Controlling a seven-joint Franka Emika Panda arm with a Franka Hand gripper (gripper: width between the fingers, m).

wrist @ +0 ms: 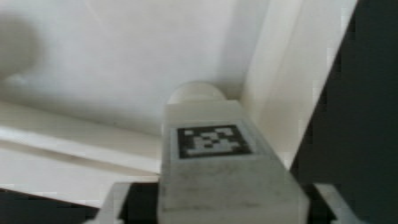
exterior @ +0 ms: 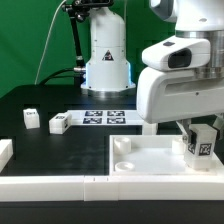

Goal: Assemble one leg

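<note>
My gripper [exterior: 199, 134] is shut on a leg [exterior: 204, 146], a small white block with a black-and-white tag on its side. It holds the leg upright over the right end of the large white tray piece [exterior: 150, 157], close to a corner; I cannot tell whether the leg touches it. In the wrist view the leg [wrist: 215, 150] fills the space between the jaws of the gripper [wrist: 217, 208], with the tray piece [wrist: 107, 80] behind it. Two more legs [exterior: 31, 118] [exterior: 58, 123] lie on the black table at the exterior view's left.
The marker board [exterior: 106, 117] lies behind the tray piece, in front of the arm's base [exterior: 106, 65]. White border bars lie along the front [exterior: 50, 185] and at the exterior view's left edge [exterior: 5, 152].
</note>
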